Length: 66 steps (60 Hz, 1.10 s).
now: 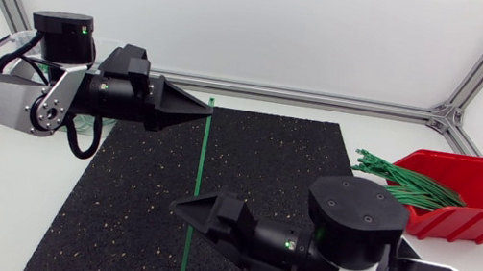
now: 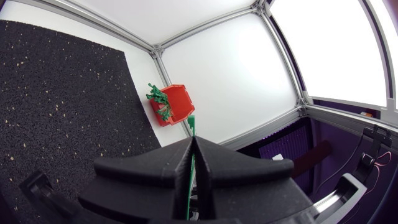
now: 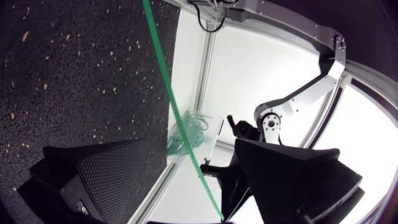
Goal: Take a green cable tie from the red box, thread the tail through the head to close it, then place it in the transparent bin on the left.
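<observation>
Green cable tie (image 1: 201, 163): straight, unclosed, lying 12 to 6 o'clock over mat (image 1: 133, 206); red box (image 1: 465, 195) at 3. My left gripper (image 1: 199, 109) pinches its 12 o'clock end; right gripper (image 1: 181, 209) gapes around it, ungripped. Step: threading. Next, probably: right grips, bends ends together.

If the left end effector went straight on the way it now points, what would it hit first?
Either the spare green ties sticking out of the red box or, if it passes above them, the white wall on the right; its height relative to the ties is unclear.
</observation>
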Available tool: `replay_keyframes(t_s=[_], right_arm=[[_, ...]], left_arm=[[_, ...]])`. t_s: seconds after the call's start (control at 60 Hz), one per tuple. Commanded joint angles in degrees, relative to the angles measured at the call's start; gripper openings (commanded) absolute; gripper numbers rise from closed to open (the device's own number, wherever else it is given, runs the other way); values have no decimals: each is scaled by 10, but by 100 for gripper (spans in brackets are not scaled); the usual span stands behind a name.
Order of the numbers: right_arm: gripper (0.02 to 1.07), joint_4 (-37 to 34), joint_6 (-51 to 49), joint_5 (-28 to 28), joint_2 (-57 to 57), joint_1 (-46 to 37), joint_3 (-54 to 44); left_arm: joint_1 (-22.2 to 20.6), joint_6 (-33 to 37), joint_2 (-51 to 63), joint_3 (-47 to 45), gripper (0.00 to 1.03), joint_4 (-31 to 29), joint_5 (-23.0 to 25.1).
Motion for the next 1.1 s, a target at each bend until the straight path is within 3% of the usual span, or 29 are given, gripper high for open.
replay_keyframes(t_s=[0.0, 0.1, 0.6, 0.85, 1.083], right_arm=[[103, 26, -38, -56, 5, -2, -13], [103, 31, -42, -82, 9, -9, -15], [103, 13, -47, -90, 9, 8, -82], [80, 13, -31, -91, -7, 20, -87], [37, -7, -16, -91, -23, 32, -86]], left_arm=[[4, -19, 13, 19, 4, 8, 6], [2, -18, 13, 19, 4, 8, 6], [8, -18, 15, 20, 4, 8, 6], [8, -17, 15, 18, 4, 8, 6], [8, -15, 16, 17, 4, 9, 6]])
